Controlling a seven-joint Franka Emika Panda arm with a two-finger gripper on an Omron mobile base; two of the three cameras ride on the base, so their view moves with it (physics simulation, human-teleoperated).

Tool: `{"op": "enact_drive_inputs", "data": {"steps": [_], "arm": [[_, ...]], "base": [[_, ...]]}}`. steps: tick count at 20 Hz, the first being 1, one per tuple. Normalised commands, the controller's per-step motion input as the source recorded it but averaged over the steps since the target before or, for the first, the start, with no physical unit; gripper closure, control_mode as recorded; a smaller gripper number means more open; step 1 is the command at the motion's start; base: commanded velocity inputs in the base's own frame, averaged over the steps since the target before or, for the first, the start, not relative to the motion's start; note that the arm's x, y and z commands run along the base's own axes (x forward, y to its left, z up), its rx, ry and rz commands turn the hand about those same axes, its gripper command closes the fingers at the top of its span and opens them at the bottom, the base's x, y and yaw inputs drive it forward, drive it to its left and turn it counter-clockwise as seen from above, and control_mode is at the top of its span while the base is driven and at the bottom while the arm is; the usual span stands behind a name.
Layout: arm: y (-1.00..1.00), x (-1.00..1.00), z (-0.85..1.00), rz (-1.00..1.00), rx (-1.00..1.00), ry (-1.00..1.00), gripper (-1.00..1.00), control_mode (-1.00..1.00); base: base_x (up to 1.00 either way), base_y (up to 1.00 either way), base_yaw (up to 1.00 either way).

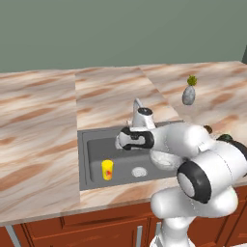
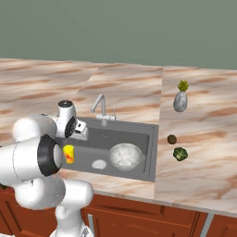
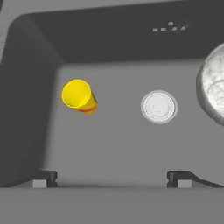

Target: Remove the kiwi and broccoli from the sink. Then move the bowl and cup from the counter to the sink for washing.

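The tool [image 3: 112, 177] hung spread and empty above the sink [image 2: 150, 139]. The cup [image 3: 78, 96] and bowl [image 2: 125, 155] stood inside for washing — kiwi [image 2: 171, 139] and broccoli [image 2: 180, 154] lay on the desk [image 2: 203, 152].

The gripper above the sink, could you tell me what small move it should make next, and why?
Probably lift straight up and retreat. The cup and the bowl both sit inside the sink, the kiwi and broccoli lie on the counter, and the gripper is open, holding nothing, so the task looks done.
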Motion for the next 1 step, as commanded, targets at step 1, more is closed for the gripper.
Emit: {"op": "enact_drive_inputs", "data": {"steps": [1], "arm": [[-0.09,-0.4,0.28,0.0,0.0,0.0,-1.0,-1.0]], "base": [[0.0,0.0,0.0]]}}
